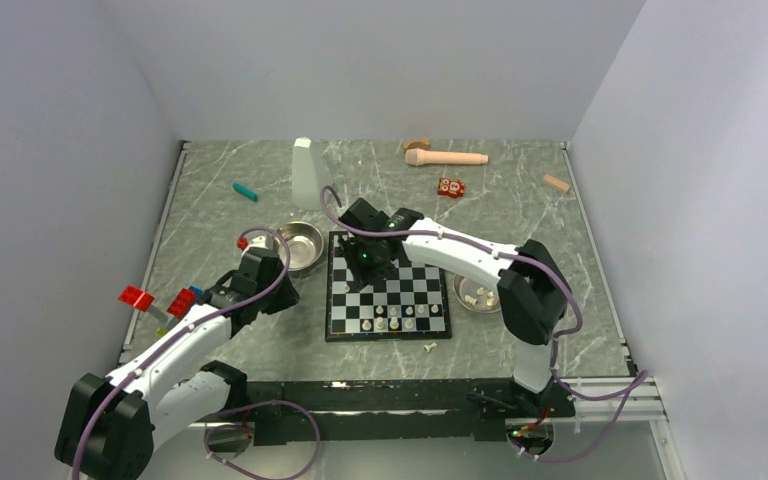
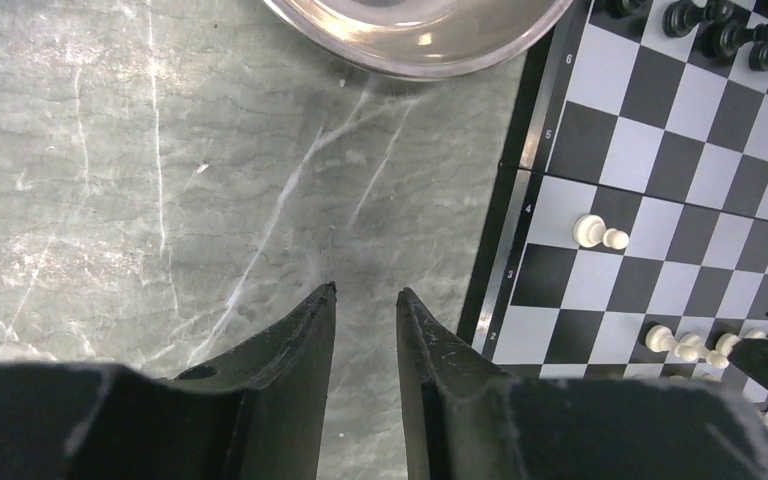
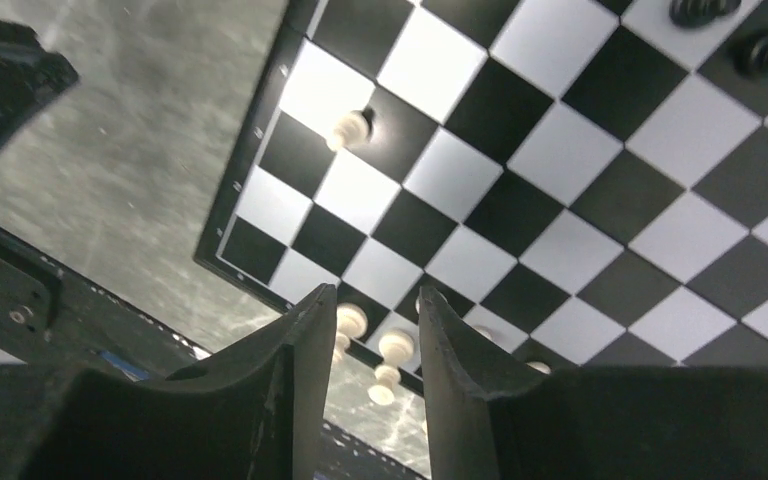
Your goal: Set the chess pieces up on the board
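The board [image 1: 415, 292] lies in the middle of the table. Several white chess pieces [image 1: 395, 322] stand along its near rows, and one white pawn [image 2: 595, 232] sits alone near the left edge. Black pieces [image 2: 730, 30] are at the far side. One white piece [image 1: 430, 347] lies off the board, by its near edge. My right gripper [image 1: 365, 262] hovers over the board's far left part; in the right wrist view it [image 3: 375, 295] is open with nothing between the fingers. My left gripper [image 2: 365, 292] is open over bare table left of the board.
A steel bowl [image 1: 300, 245] stands left of the board and another [image 1: 477, 295], holding white pieces, at its right. Red blocks [image 1: 137, 297] sit at the left table edge. A white bottle [image 1: 307, 172], a wooden tool [image 1: 447, 157] and a red toy [image 1: 450, 187] are farther back.
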